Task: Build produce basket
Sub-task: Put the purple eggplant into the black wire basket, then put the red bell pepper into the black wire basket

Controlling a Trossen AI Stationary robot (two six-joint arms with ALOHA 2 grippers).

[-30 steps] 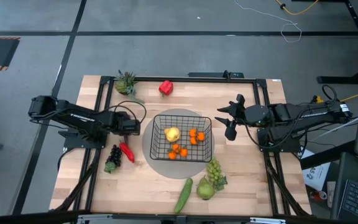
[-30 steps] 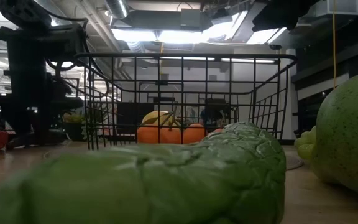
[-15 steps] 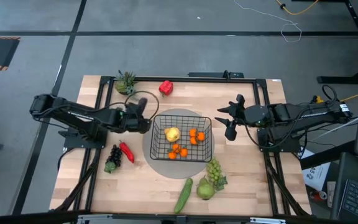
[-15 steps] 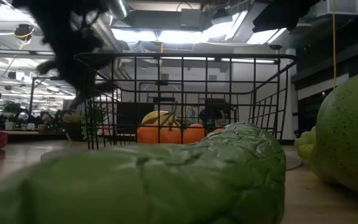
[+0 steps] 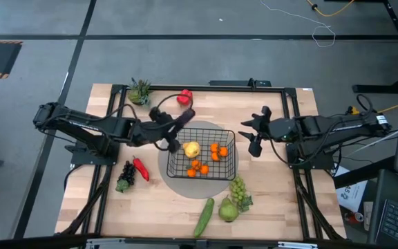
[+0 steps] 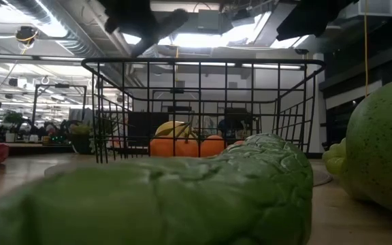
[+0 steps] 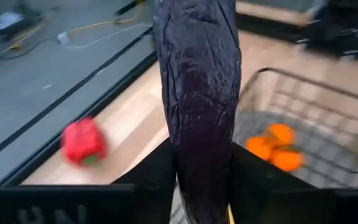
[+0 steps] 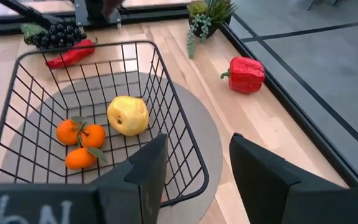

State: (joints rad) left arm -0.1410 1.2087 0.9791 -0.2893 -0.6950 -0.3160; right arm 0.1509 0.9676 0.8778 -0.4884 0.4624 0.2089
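The black wire basket (image 5: 202, 153) stands on a grey round mat mid-table and holds a yellow fruit (image 5: 192, 148) and several small oranges (image 5: 218, 150). My left gripper (image 5: 173, 126) is shut on a dark purple eggplant (image 7: 197, 87) above the basket's far-left corner; it also shows in the low view (image 6: 152, 20) above the rim. My right gripper (image 5: 254, 135) is open and empty just right of the basket (image 8: 104, 124). My left gripper pinches the eggplant between its two fingers (image 7: 157, 177), on its two sides near one end (image 7: 201, 180). The fingers lie along the eggplant, which sticks out ahead past the fingertips toward the table's far edge. The eggplant is lifted clear of the table.
A red pepper (image 5: 184, 97) and a small plant (image 5: 139, 91) lie near the far edge. A red chili (image 5: 141, 168) and dark grapes (image 5: 125, 176) lie left of the basket. Green grapes (image 5: 239, 190), a pear (image 5: 228, 209) and a cucumber (image 5: 204, 216) lie near the front.
My left gripper has risen from table height to above the basket's rim and gone toward the table's right, to the basket's far-left corner, carrying the eggplant. My right gripper has stayed where it was.
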